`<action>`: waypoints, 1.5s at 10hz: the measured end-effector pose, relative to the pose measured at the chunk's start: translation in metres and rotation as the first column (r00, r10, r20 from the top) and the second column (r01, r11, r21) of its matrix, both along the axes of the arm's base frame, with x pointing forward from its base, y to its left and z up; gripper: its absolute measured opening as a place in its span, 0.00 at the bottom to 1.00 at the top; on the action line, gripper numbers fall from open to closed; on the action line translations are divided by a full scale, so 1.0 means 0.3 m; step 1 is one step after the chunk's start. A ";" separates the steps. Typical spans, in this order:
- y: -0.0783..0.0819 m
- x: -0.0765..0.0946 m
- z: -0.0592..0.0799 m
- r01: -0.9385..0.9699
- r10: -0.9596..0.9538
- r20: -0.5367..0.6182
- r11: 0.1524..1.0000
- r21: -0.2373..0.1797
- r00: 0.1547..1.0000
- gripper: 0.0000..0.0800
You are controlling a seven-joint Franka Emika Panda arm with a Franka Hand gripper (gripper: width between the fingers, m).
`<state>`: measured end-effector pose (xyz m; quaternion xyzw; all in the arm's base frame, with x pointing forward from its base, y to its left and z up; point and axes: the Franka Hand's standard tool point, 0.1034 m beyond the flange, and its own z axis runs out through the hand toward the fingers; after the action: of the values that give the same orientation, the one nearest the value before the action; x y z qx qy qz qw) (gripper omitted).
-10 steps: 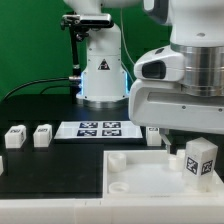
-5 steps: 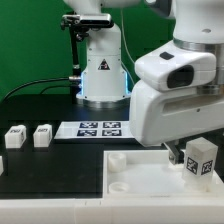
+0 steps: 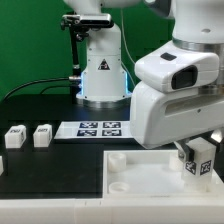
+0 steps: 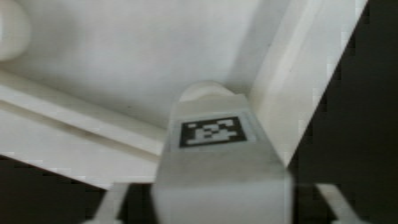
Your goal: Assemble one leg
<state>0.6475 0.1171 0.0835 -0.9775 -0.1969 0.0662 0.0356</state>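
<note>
Closing gripper on leg, standing on board at exterior view's 4 o'clock; grasp likely near.

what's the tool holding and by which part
Nothing yet; it's closing on the leg by its sides at the end behind its tag; the tagged part sticks out free.

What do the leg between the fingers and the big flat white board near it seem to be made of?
The leg looks like white plastic: its surface is smooth and matte, with softly rounded edges. Its black-and-white tag is probably a printed sticker. The board also seems to be matte white plastic with moulded round sockets, though painted material cannot be excluded.
</note>
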 end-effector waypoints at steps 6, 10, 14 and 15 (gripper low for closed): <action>-0.001 -0.016 -0.001 0.324 -0.324 0.017 0.945 -0.038 0.946 0.36; -0.007 -0.015 -0.005 0.796 -0.798 0.036 0.595 -0.112 0.602 0.37; -0.006 -0.015 -0.005 0.960 -0.965 0.079 0.236 -0.148 0.250 0.37; -0.006 -0.015 -0.004 0.970 -0.976 0.084 0.189 -0.151 0.203 0.37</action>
<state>0.6431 0.1155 0.0821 -0.8797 0.4715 0.0605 -0.0113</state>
